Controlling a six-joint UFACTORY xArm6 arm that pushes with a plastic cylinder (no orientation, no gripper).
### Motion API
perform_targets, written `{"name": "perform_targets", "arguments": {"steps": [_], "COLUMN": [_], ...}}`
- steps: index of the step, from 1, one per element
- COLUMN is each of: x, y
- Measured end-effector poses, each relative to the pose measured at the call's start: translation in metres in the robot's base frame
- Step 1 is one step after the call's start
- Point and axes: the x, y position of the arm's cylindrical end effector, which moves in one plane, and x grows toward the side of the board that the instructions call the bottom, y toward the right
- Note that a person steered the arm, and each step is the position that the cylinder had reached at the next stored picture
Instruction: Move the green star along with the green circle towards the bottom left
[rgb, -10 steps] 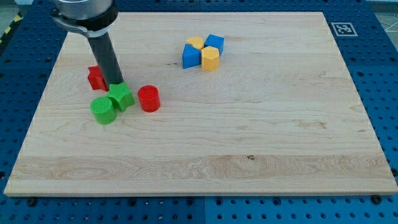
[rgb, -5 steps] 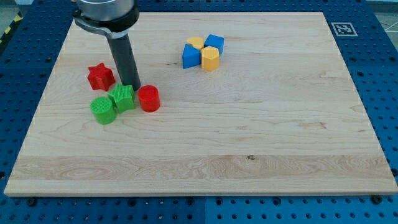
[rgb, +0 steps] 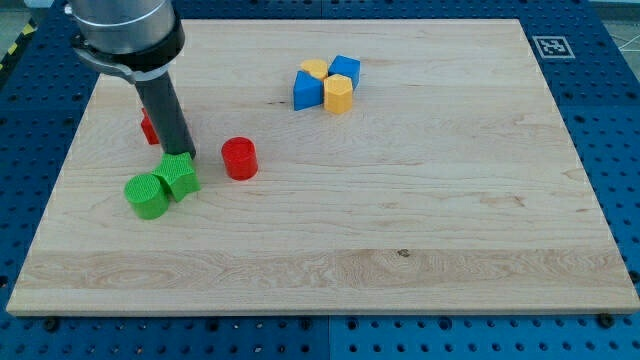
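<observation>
A robotics lab: my bench (rgb: 420, 230) is a pale wooden board laid on a blue perforated mounting plate (rgb: 610, 120) studded with rows of fixing holes. A black-and-white fiducial tag (rgb: 549, 46) marks the board's corner at 2 o'clock; yellow-black hazard tape (rgb: 18, 45) edges the frame at 10 o'clock.

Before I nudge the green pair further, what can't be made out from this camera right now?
- Red star: mostly hidden behind the rod in the camera view; its shape is unclear here.
- My tip: at the green star's upper edge; actual contact cannot be confirmed.
- Arm above the rod: cut off by the view's top.
- Yellow block in the far cluster: too small for its shape.
</observation>
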Motion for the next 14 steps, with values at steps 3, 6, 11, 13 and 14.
{"name": "perform_targets", "arguments": {"steps": [3,6,11,13,14], "x": [0.000,0.000,0.024,0.024,0.024], "y": [0.007,0.028,-0.020,-0.029,-0.029]}}
